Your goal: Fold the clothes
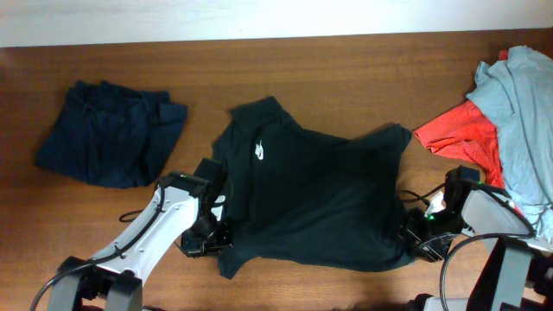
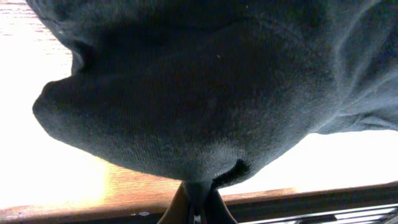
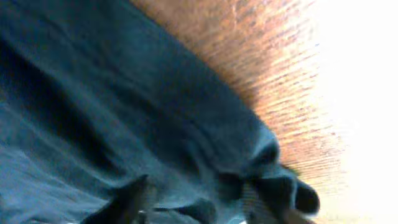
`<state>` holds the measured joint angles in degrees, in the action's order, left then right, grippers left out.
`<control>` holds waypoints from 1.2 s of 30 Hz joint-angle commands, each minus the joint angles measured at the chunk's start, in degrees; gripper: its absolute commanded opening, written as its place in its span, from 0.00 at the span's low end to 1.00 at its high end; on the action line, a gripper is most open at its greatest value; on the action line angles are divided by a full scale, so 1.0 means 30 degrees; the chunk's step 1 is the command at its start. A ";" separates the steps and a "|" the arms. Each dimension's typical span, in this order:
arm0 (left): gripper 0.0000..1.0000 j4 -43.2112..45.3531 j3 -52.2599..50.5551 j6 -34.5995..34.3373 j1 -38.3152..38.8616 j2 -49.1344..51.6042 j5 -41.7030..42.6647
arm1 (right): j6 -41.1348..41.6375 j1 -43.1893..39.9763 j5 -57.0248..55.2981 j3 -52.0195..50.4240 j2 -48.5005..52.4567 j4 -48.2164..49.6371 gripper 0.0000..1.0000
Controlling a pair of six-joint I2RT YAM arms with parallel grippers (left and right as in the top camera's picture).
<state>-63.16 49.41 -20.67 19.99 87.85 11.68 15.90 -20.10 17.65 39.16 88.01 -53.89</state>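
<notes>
The clothes' dark navy-black T-shirt (image 1: 320,194) lies spread at the table's middle, its small white logo (image 1: 259,153) near the collar. My left gripper (image 1: 210,235) is at the shirt's lower left hem. In the left wrist view the left gripper (image 2: 198,210) is shut on a pinch of that dark fabric (image 2: 205,93), which hangs bunched above the fingers. My right gripper (image 1: 417,235) is at the shirt's lower right corner. In the blurred right wrist view the right gripper (image 3: 199,205) has its fingers apart, with folds of the shirt (image 3: 124,106) lying between them.
A folded dark navy garment (image 1: 108,134) rests at the left. At the right edge a red garment (image 1: 462,134) lies under a light grey-blue one (image 1: 523,108). Bare brown wooden table (image 1: 346,78) runs along the back.
</notes>
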 commanded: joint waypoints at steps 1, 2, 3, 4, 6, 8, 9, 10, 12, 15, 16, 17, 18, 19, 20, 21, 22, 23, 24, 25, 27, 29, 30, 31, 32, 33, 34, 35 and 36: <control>0.02 0.0044 0.0233 -0.0255 -0.0102 -0.0335 -0.0204 | -0.0160 0.0182 0.0765 -0.0597 0.0350 0.0262 0.19; 0.02 0.0044 0.0233 -0.0255 -0.0102 -0.0335 -0.0211 | -0.0160 0.0182 0.0765 -0.0459 0.0328 0.0175 0.13; 0.02 0.0044 0.0233 -0.0255 -0.0102 -0.0335 -0.0211 | -0.0175 0.0182 0.0743 -0.0233 0.0189 0.0022 0.07; 0.02 0.0044 0.0233 -0.0255 -0.0102 -0.0335 -0.0211 | -0.0211 0.0182 0.0692 -0.0109 0.0073 -0.0109 0.05; 0.02 0.0044 0.0233 -0.0255 -0.0102 -0.0335 -0.0211 | -0.0219 0.0182 0.0284 0.0335 -0.0408 -0.0495 0.04; 0.02 0.0044 0.0233 -0.0255 -0.0102 -0.0335 -0.0204 | -0.0219 0.0182 -0.0262 0.1100 -0.1392 -0.1231 0.04; 0.01 0.0044 0.0248 -0.0255 -0.0102 -0.0335 -0.0204 | -0.0219 0.0182 -0.0262 0.1362 -0.1734 -0.1457 0.04; 0.01 0.0036 0.0270 -0.0255 -0.0102 -0.0335 -0.0204 | -0.0226 0.0182 -0.0262 0.1683 -0.2164 -0.1741 0.04; 0.01 0.0015 0.0415 -0.0255 -0.0102 -0.0335 -0.0204 | -0.0226 0.0182 -0.0306 0.2244 -0.2907 -0.2244 0.04; 0.01 -0.0262 0.0823 -0.0248 -0.0102 -0.0335 -0.0204 | -0.0226 0.0182 -0.0466 0.2994 -0.3978 -0.3257 0.04; 0.01 -0.0437 0.1020 -0.0248 -0.0102 -0.0335 -0.0211 | -0.0240 0.0182 -0.0495 0.3198 -0.4277 -0.3570 0.04; 0.01 -0.0648 0.1246 -0.0240 -0.0102 -0.0335 -0.0233 | -0.0233 0.0182 -0.0561 0.3395 -0.4546 -0.3847 0.04; 0.01 -0.0918 0.1566 -0.0233 -0.0102 -0.0335 -0.0364 | -0.0233 0.0182 -0.0605 0.3585 -0.4801 -0.4065 0.04; 0.01 -0.1188 0.1865 -0.0160 -0.0102 -0.0335 -0.0503 | -0.0233 0.0182 -0.0605 0.3803 -0.5056 -0.4306 0.04; 0.01 -0.1610 0.2280 -0.0160 -0.0102 -0.0335 -0.0758 | -0.0240 0.0182 -0.0605 0.4065 -0.5326 -0.4583 0.04; 0.01 -0.2259 0.2900 -0.0102 -0.0102 -0.0335 -0.1209 | -0.0248 0.0182 -0.0612 0.4393 -0.5661 -0.4896 0.04; 0.00 -0.2754 0.3351 -0.0102 -0.0102 -0.0372 -0.1588 | -0.0321 0.0182 -0.0597 0.4605 -0.5850 -0.5078 0.04; 0.00 -0.3366 0.3942 -0.0102 -0.0102 -0.0437 -0.2135 | -0.0430 0.0182 -0.0605 0.4983 -0.6135 -0.5319 0.04; 0.00 -0.4211 0.4830 -0.0102 -0.0102 -0.0590 -0.2951 | -0.0736 0.0182 -0.0612 0.5523 -0.6535 -0.5537 0.04; 0.01 -0.4743 0.5530 -0.0102 -0.0102 -0.0729 -0.3534 | -0.0816 0.0182 -0.0590 0.5894 -0.6790 -0.5632 0.04; 0.01 -0.5523 0.6790 -0.0102 -0.0102 -0.1042 -0.4437 | -0.1122 0.0197 -0.0576 0.6681 -0.7351 -0.5690 0.04; 0.01 -0.6404 0.8750 -0.0102 -0.0102 -0.1566 -0.5464 | -0.1231 0.0197 -0.0561 0.7694 -0.8058 -0.5763 0.04; 0.01 -0.6761 0.9602 -0.0102 -0.0102 -0.1785 -0.5821 | -0.1239 0.0197 -0.0539 0.8087 -0.8306 -0.5770 0.04; 0.00 -0.7111 1.0367 -0.0102 -0.0102 -0.1974 -0.6193 | -0.1239 0.0197 -0.0539 0.8437 -0.8524 -0.5814 0.04; 0.01 -0.7373 1.0972 -0.0102 -0.0102 -0.2106 -0.6484 | -0.1231 0.0197 -0.0539 0.8794 -0.8735 -0.5843 0.04; 0.01 -0.7781 1.1839 -0.0102 -0.0102 -0.2280 -0.6914 | -0.1224 0.0197 -0.0532 0.9122 -0.8918 -0.5858 0.04; 0.01 -0.8626 1.3595 -0.0102 -0.0102 -0.2572 -0.7592 | -0.1195 0.0197 -0.0503 0.9967 -0.9355 -0.5952 0.04; 0.01 -0.9122 1.4673 -0.0102 -0.0095 -0.2703 -0.7941 | -0.1158 0.0197 -0.0408 1.0622 -0.9617 -0.6098 0.04; 0.01 -0.9581 1.5744 -0.0102 -0.0095 -0.2849 -0.8247 | -0.1158 0.0197 -0.0342 1.1001 -0.9755 -0.6200 0.04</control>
<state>-88.58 87.24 -20.64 20.03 82.11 -5.32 13.04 -19.73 17.08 67.05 61.28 -72.14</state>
